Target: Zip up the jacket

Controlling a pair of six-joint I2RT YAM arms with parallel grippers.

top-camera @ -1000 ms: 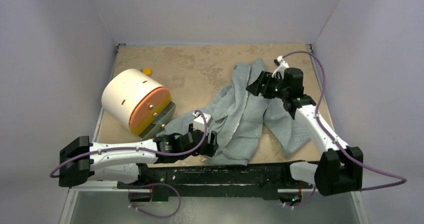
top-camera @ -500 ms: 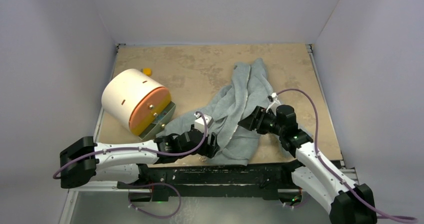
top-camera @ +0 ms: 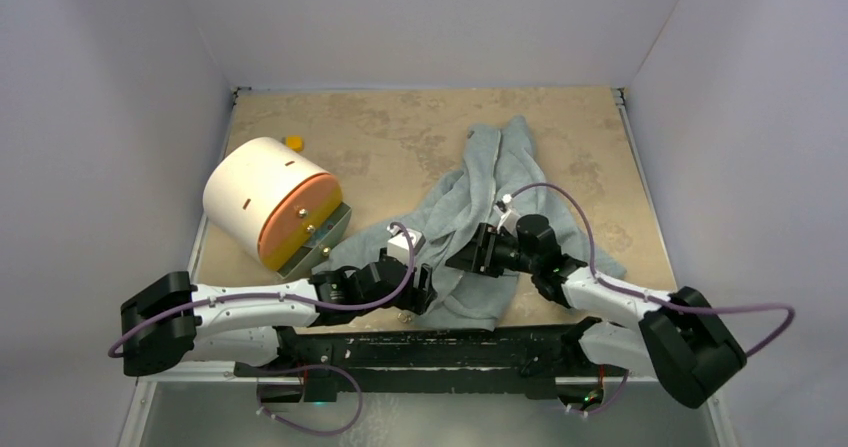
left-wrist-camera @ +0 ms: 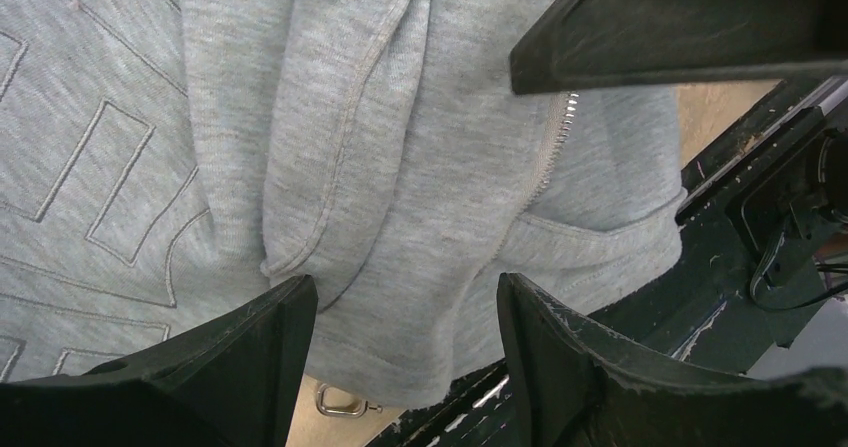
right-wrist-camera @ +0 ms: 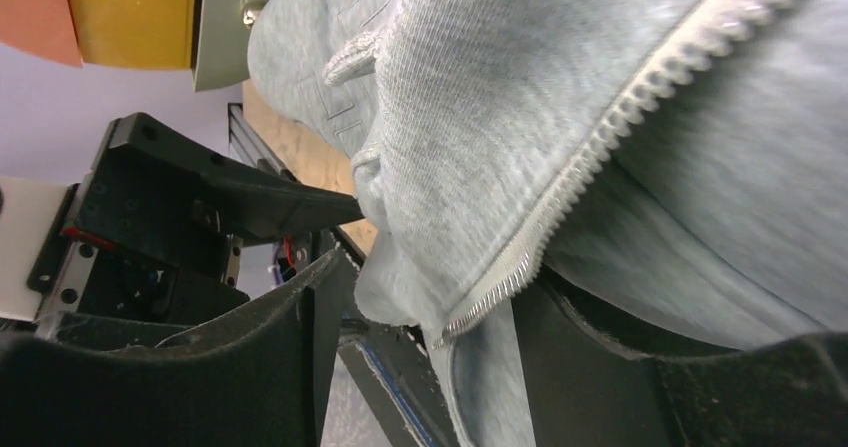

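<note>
Left gripper [top-camera: 428,289] spread, right gripper [top-camera: 460,260] spread

A robot lab test cell: plain pale walls [top-camera: 430,17] box in the tan table [top-camera: 380,127] on three sides. Two white arms [top-camera: 250,307] are bolted to a black rail [top-camera: 450,352] at the table's near edge, with purple cables [top-camera: 545,186] looping off them.

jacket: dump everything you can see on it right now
The jacket is light grey, soft, knit-looking fabric. It lies crumpled on the tan table, running from near the far edge to the near edge. Its zipper has pale teeth and looks undone. A flap pocket and stitched outlines show near the hem. The open left hand straddles the hem and the open right hand straddles the zipper edge; neither is clamped on it.
</note>
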